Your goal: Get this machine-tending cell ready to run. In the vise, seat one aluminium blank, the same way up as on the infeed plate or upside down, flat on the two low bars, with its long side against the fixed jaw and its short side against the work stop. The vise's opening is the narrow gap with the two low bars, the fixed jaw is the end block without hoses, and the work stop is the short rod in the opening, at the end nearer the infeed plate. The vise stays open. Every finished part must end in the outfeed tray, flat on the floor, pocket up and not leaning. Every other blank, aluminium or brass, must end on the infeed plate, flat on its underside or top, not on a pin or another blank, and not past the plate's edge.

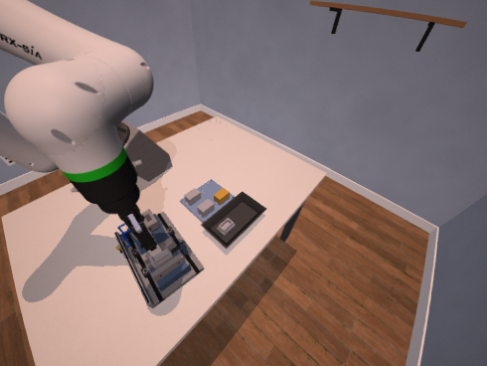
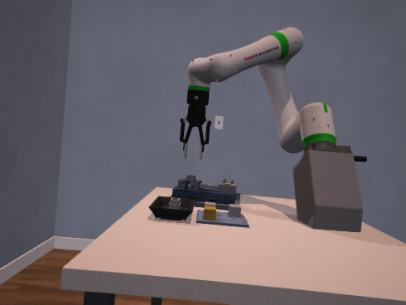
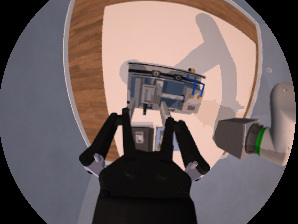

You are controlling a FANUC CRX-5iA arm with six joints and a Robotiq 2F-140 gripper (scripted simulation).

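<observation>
Wrist view looks straight down past the black two-finger gripper [image 3: 148, 124], whose fingers stand partly apart around nothing, onto the blue-and-grey machine vise [image 3: 162, 90] at mid-frame; the tray and part of the infeed plate show between the fingers, just below the vise. Exterior view alone shows how high the gripper [image 2: 193, 157] hangs, well above the vise [image 2: 205, 190], with the black outfeed tray [image 2: 171, 210] and blue infeed plate [image 2: 224, 220] in front of it. Top view gives the contents: one grey finished part [image 1: 226, 226] lies in the tray [image 1: 253, 204] at centre frame, and two grey aluminium blanks [image 1: 192, 196] and one orange brass blank [image 1: 222, 195] sit on the plate [image 1: 211, 186] just beside it. All rest on a pale table [image 1: 258, 154] over wood-plank floor [image 1: 348, 278], with grey-blue walls and a brown wall shelf [image 1: 388, 12] at upper right.
</observation>
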